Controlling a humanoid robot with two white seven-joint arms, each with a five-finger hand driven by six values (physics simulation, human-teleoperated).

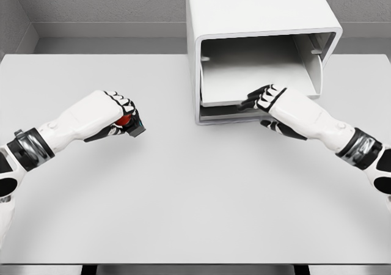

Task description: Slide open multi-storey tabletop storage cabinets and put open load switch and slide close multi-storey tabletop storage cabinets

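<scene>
A white storage cabinet (263, 18) stands at the back of the table, right of the middle. Its upper drawer (256, 82) is slid out toward me and looks empty inside. My right hand (259, 101) has its fingers curled over the drawer's front edge, with the thumb underneath. My left hand (122, 119) hovers over the table's left part, shut on the load switch (129, 123), a small dark block with a red knob that shows between the fingers. Most of the switch is hidden by the hand.
The white table (195, 201) spreads wide in front of the cabinet. Its front edge runs along the bottom of the picture. A grey wall rises behind the cabinet.
</scene>
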